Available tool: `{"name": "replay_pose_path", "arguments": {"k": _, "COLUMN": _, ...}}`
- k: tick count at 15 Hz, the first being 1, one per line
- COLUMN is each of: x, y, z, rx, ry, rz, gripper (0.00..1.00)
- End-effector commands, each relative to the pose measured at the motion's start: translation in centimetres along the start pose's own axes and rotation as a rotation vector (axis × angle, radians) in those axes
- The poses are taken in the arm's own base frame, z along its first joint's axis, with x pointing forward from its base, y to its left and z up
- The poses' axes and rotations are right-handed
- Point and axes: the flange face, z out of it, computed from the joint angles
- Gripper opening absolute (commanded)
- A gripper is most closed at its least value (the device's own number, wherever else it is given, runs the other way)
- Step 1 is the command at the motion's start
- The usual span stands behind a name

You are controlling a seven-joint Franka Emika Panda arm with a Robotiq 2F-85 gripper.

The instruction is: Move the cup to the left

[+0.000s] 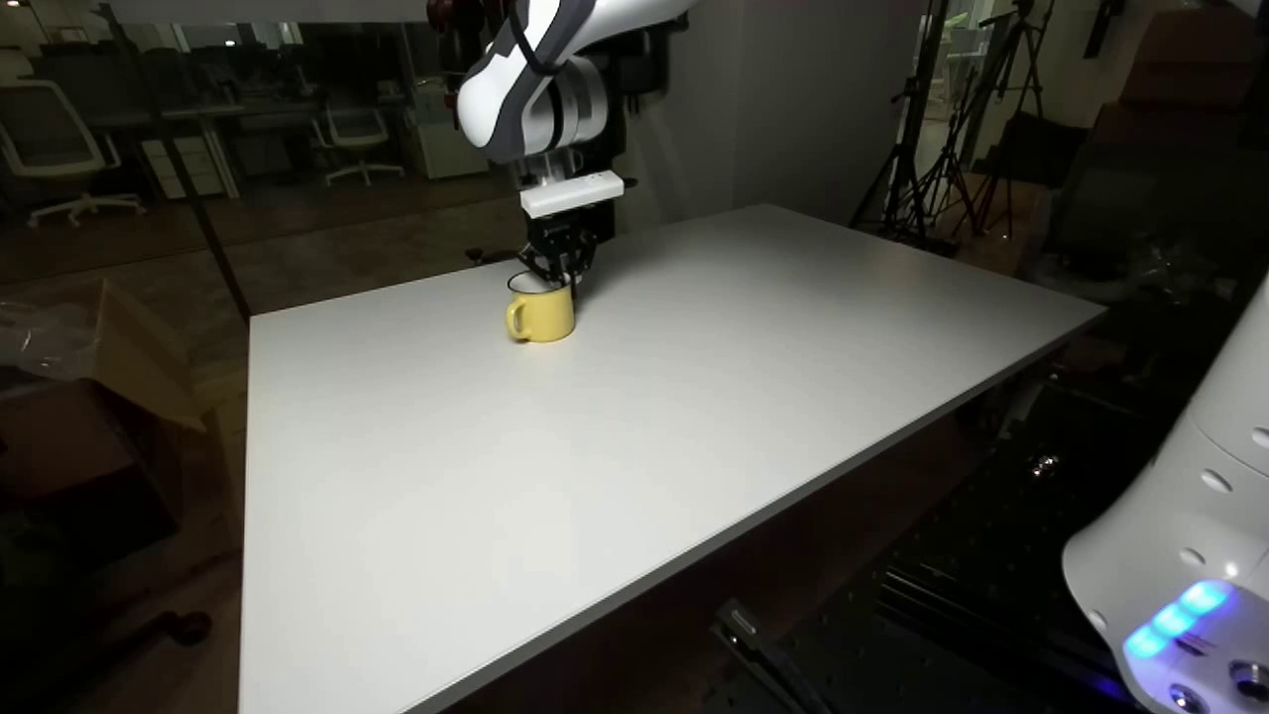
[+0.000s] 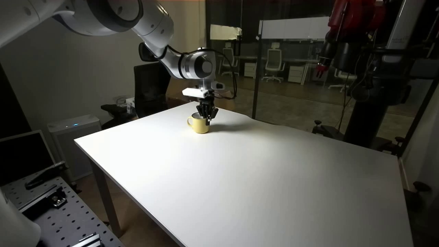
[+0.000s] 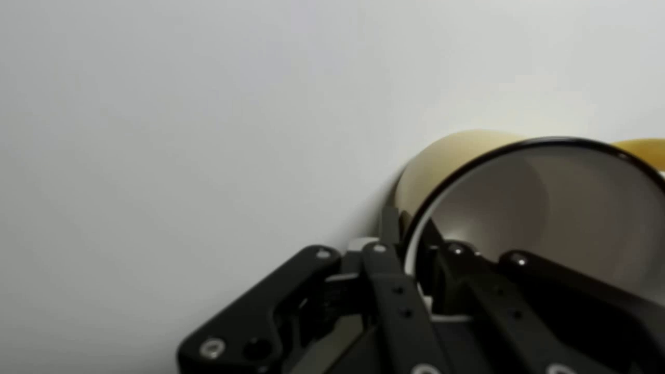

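Looks like a tight pinch by the gripper [image 3: 409, 228], with close-set fingers [image 3: 388, 226] over just one wall of the yellow cup [image 1: 545, 317], upright on the table [image 1: 446, 476] toward its far edge. Could totally twist or slip in a quick drag, thanks to gripping off-centre, opposite the handle [image 3: 646, 152]. Only in the wrist view: one finger inside, one outside; whole handle only in both exterior views.

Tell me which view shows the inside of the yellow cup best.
The wrist view: it looks down into the yellow cup, showing much of its inside, though the gripper hides part. Both exterior views, slanted and farther off, show only a small patch of it.
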Motion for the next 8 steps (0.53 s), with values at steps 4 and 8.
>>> {"name": "replay_pose_path", "arguments": {"k": 4, "x": -2.28, "y": -1.52, "z": 2.53, "rx": -0.002, "ry": -0.016, "rz": -0.041, "gripper": 0.03}}
{"name": "replay_pose_path", "arguments": {"k": 8, "x": -2.67, "y": -1.5, "z": 2.54, "rx": 0.011, "ry": -0.019, "rz": -0.06, "gripper": 0.36}}
